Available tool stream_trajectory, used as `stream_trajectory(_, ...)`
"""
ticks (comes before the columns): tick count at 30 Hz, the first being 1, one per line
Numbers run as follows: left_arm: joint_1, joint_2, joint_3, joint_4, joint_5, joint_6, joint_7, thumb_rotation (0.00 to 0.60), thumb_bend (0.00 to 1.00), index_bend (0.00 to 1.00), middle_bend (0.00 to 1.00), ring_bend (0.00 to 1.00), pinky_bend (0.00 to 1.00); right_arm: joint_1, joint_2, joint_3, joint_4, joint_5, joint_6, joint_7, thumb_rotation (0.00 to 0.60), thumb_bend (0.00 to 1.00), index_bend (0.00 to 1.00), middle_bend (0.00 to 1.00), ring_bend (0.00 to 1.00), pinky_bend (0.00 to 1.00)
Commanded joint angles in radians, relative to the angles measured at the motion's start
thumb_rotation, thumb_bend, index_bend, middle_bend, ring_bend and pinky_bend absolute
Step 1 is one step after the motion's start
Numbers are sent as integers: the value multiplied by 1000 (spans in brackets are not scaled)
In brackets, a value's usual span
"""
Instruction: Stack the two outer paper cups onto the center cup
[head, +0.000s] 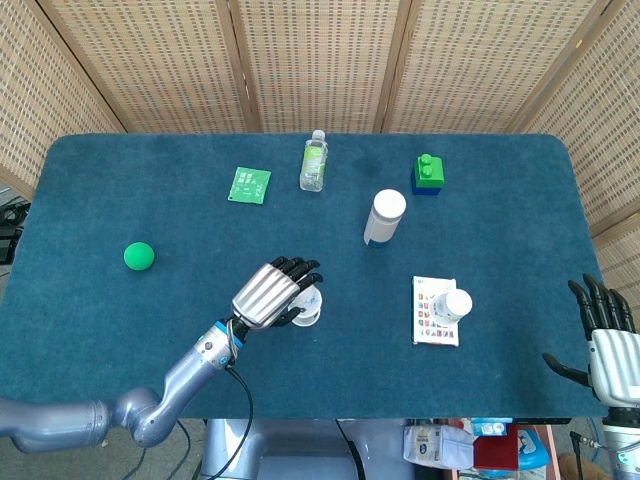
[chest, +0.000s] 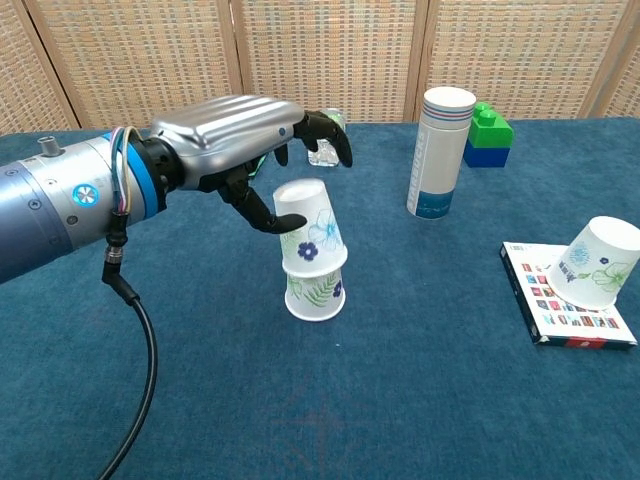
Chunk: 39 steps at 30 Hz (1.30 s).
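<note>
The left hand (chest: 235, 135) hovers with fingers (chest: 330, 135) spread, its thumb touching the upper cup (chest: 310, 228), which sits on the center cup (chest: 316, 295). The right hand (head: 607, 335) is spread, empty.

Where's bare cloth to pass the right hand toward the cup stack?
The near strip between the cup stack and the booklet is bare. So is the near left, below the green ball. The back is crowded: bottle, tall canister, green block. The left hand hangs at the stack.
</note>
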Motion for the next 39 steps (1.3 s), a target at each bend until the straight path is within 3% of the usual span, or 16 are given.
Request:
stream_trajectory(1, -8, 14, 5, -15, -24, -17, 7, 600, 299, 0, 0, 0, 73, 0, 0, 0, 0, 1, -1, 0, 600, 0, 0, 0, 0, 0)
stream_trajectory(4, -4, 32, 9, -45, -15, -5, 2, 600, 255, 0, 0, 0, 5, 1, 0, 0, 1, 2, -3, -1, 600, 0, 0, 0, 0, 0)
stream_trajectory(12, 45, 128, 7, -121, 44, 89, -58, 600, 252, 0, 0, 0, 0, 3, -4, -3, 1, 1, -9, -11, 600, 0, 0, 0, 0, 0)
stream_trajectory(17, 134, 254, 22, -157, 61, 190, -112, 600, 218, 0, 0, 0, 0, 6, -10, -10, 2, -4, -16, -27, 600, 0, 0, 0, 0, 0)
stream_trajectory(24, 302, 415, 54, -122, 31, 348, -250, 600, 187, 0, 0, 0, 0, 18, -15, -13, 2, -13, -33, -46, 600, 0, 0, 0, 0, 0)
stream_trajectory(31, 447, 532, 80, -107, -115, 387, -385, 600, 177, 0, 0, 0, 0, 128, -11, -51, 26, -106, -207, 58, 600, 0, 11, 20, 0, 0)
stream_trajectory(35, 498, 564, 103, -111, -125, 389, -451, 600, 176, 0, 0, 0, 0, 205, -7, -40, 37, -139, -292, 95, 600, 0, 81, 121, 6, 17)
stream_trajectory(39, 534, 571, 115, -98, -107, 409, -499, 600, 175, 0, 0, 0, 0, 276, -17, -13, 46, -117, -377, 101, 600, 0, 142, 169, 44, 102)
